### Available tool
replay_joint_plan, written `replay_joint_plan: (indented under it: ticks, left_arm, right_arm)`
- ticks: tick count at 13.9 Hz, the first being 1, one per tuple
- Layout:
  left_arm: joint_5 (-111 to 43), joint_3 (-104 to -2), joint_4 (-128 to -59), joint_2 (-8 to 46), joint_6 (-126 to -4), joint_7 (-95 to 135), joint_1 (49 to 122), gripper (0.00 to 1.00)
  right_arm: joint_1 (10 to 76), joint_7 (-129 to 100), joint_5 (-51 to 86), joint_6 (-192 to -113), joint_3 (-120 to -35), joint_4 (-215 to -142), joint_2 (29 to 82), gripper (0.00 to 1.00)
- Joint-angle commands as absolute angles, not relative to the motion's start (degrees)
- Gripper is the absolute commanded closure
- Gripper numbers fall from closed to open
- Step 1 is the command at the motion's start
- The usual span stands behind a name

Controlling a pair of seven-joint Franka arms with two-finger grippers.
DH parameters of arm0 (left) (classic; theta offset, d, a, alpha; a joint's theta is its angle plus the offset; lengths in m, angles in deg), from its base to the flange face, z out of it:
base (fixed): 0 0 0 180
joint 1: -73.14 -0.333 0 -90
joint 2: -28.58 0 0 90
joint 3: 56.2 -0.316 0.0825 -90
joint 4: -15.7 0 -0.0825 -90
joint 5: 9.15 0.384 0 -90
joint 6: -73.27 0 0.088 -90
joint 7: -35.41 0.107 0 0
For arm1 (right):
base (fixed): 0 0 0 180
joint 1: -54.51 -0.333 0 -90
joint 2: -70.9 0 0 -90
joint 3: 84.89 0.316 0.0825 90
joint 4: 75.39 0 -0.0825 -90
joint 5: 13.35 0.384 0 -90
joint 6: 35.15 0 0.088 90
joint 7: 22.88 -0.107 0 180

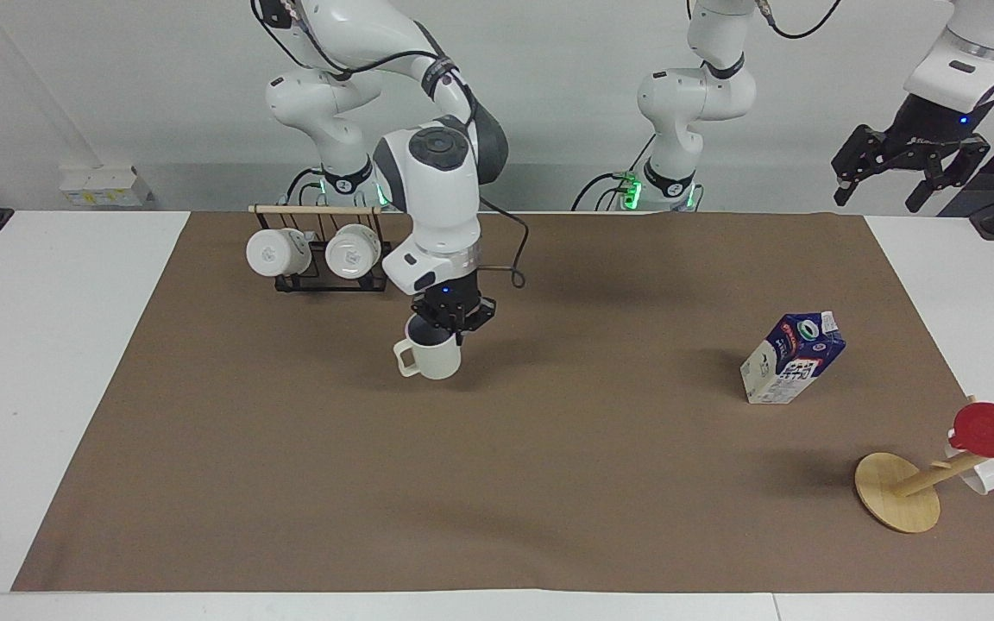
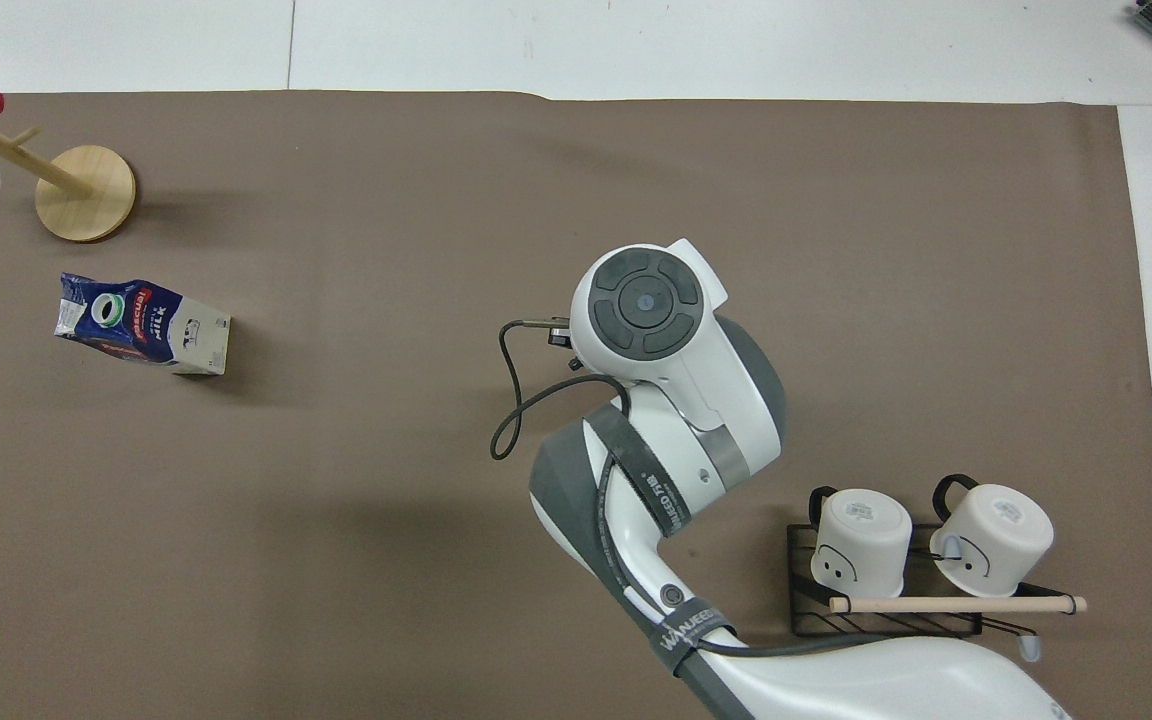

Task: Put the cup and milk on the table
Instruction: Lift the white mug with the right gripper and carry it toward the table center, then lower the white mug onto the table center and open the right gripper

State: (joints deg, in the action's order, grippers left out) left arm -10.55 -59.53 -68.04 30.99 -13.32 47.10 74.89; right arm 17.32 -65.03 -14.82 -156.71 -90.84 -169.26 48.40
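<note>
Cup (image 1: 432, 357) hangs over the counter (image 1: 549, 448), rim pinched by the right tool (image 1: 452, 317); milk (image 1: 793, 358) stands at its three o'clock; left tool (image 1: 909, 168) waits wide.

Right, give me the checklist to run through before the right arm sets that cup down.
1. Grip on the cup: ok. The right gripper is shut on its rim.
2. Cup upright: ok. Its mouth faces up and its handle points toward the right arm's end of the table.
3. Landing spot: ok. The brown mat below the cup is bare.
4. Cup touching the mat: cannot tell. Its base looks close to its shadow.
5. Milk out of the way: ok. It stands, well apart, toward the left arm's end.
6. Left gripper clear: ok. It waits open, raised off the mat's corner.
</note>
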Motion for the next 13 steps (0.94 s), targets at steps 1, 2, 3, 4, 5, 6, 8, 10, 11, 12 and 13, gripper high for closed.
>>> replay_joint_plan:
  ticks: [1, 2, 3, 4, 5, 6, 8, 10, 11, 12, 13]
  left_arm:
    - [-9.9, -60.1, -68.3, 31.3, -13.0, 47.6, 75.6, 0.0]
    - [-9.8, -60.1, -68.3, 31.3, -13.0, 47.6, 75.6, 0.0]
    - [-9.9, -60.1, -68.3, 31.3, -13.0, 47.6, 75.6, 0.0]
    - [-9.8, -60.1, -68.3, 31.3, -13.0, 47.6, 75.5, 0.0]
    - [-9.9, -60.1, -68.3, 31.3, -13.0, 47.6, 75.6, 0.0]
    - [-9.9, -60.2, -68.3, 31.3, -13.0, 47.5, 75.6, 0.0]
    - [-9.8, -60.2, -68.3, 31.3, -13.0, 47.6, 75.5, 0.0]
    - [-9.8, -60.2, -68.3, 31.3, -13.0, 47.6, 75.5, 0.0]
    - [-9.9, -60.2, -68.3, 31.3, -13.0, 47.6, 75.5, 0.0]
    - [-9.9, -60.2, -68.3, 31.3, -12.9, 47.6, 75.5, 0.0]
    - [-9.9, -60.2, -68.3, 31.3, -12.9, 47.6, 75.5, 0.0]
  right_arm:
    - [17.5, -65.3, -15.5, -158.5, -90.4, -167.9, 47.3, 1.0]
    - [16.5, -65.3, -15.6, -159.7, -89.9, -167.8, 46.2, 1.0]
    - [16.0, -65.2, -15.6, -160.7, -89.9, -167.8, 45.7, 1.0]
    - [16.0, -64.3, -15.6, -161.1, -89.8, -167.9, 45.7, 1.0]
    - [15.8, -62.7, -15.3, -161.3, -89.8, -168.0, 45.7, 1.0]
    - [15.8, -61.6, -15.2, -161.6, -89.8, -168.3, 45.7, 1.0]
    - [15.3, -61.4, -15.1, -162.4, -89.7, -169.1, 45.7, 1.0]
    - [14.2, -61.4, -14.8, -164.0, -89.7, -169.1, 45.1, 1.0]
    - [14.2, -61.4, -15.0, -164.3, -89.7, -169.1, 44.7, 1.0]
    - [14.2, -61.3, -15.1, -164.5, -89.7, -169.2, 44.5, 1.0]
    - [14.0, -61.0, -15.1, -164.4, -89.7, -169.3, 44.5, 1.0]
